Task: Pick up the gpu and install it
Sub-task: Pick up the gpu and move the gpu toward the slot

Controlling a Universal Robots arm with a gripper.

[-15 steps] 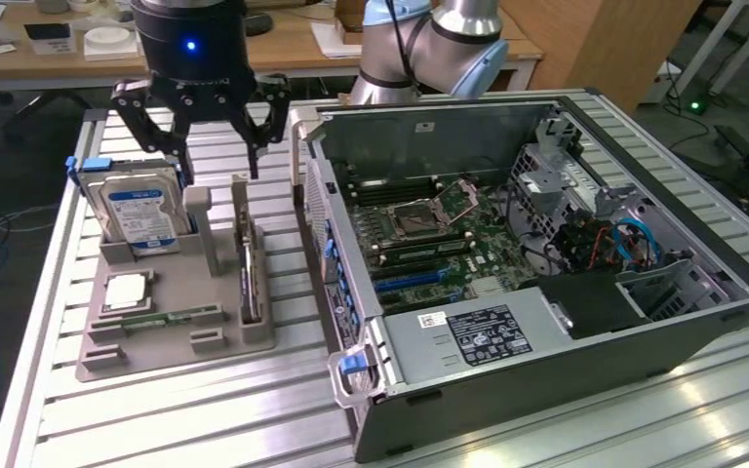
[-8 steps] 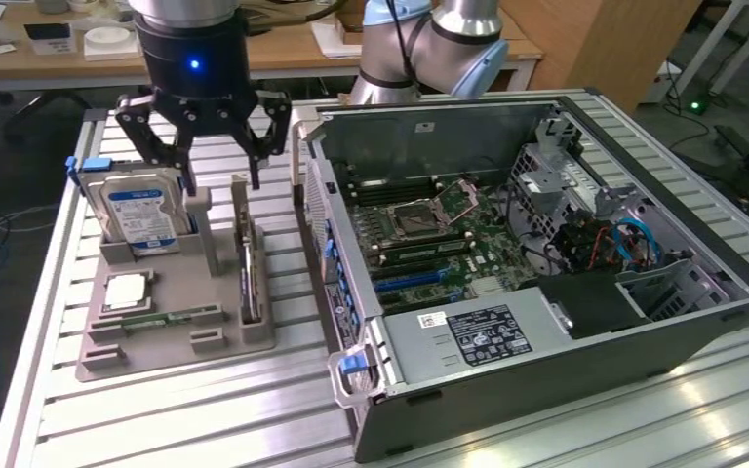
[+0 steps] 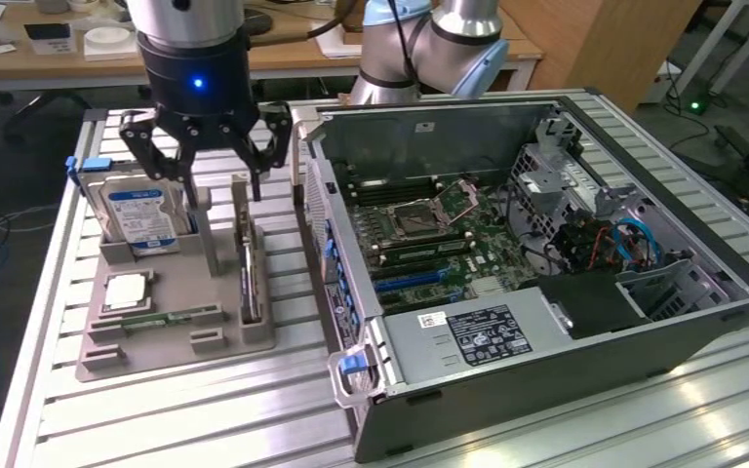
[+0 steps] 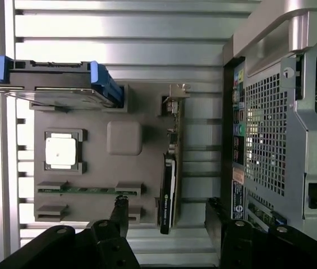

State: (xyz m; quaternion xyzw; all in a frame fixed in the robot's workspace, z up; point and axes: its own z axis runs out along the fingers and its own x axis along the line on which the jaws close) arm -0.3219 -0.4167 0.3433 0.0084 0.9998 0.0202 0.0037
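The hand [image 3: 218, 193] hangs over the grey tray [image 3: 212, 288] on the tabletop [image 3: 218, 419], its fingers [image 4: 120, 212] spread wide apart and gripping nothing. The gpu [image 4: 169, 174] stands on its long edge in a slot along the tray's three o'clock side in the exterior view, with its metal bracket at the twelve o'clock end. Standing upright like that, the thin card offers both flat faces to a pinch from above. The wrist view shows the line-up: one finger to each side of the card, clear of it, with the card running down the gap between them. Whether the tips sit below the card's top edge cannot be told. At nine o'clock from the gpu, the hard drive [image 3: 137, 214] stands in its own slot, close to the other finger, so the wide spread has little room to spare. The processor chip [image 3: 128, 291] lies flat and the memory stick [image 3: 160, 319] stands on its long edge toward six o'clock. The open computer case [image 3: 544, 390] sits at three o'clock, its motherboard [image 3: 427, 234] facing up. The gpu is not yet in it.
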